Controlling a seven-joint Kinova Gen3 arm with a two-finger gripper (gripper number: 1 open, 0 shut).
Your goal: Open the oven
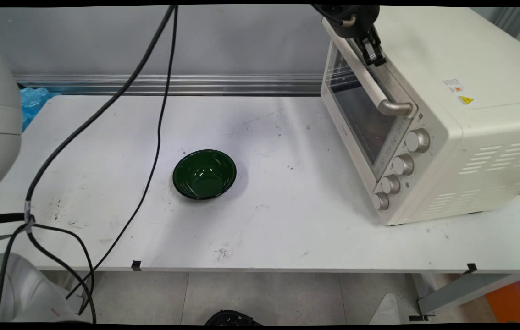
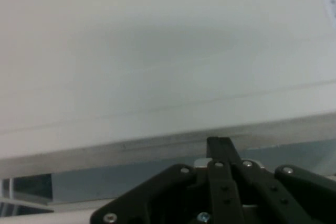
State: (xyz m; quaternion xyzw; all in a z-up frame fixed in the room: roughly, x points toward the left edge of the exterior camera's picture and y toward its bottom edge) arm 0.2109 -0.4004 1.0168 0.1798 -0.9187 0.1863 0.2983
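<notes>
Black two-finger gripper (image 1: pixel 373 57) at the top front edge of a cream-white metal toaster oven (image 1: pixel 461 123).

Main view: the gripper sits just above the oven's silver door handle (image 1: pixel 381 94); a dark green round bowl (image 1: pixel 204 174) stands on the white tabletop (image 1: pixel 287 220), well left of the oven. Hand view: the oven's pale top (image 2: pixel 157 51) and black linkage show, with the fingers (image 2: pixel 219 148) apparently closed together; part of the handle shows at the bottom edge, and the bowl is out of sight.

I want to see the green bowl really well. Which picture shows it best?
The main view. There the green bowl sits whole on the white table, left of the oven. The hand view shows none of it, only the gripper's black linkage and parts of the oven close up.
</notes>
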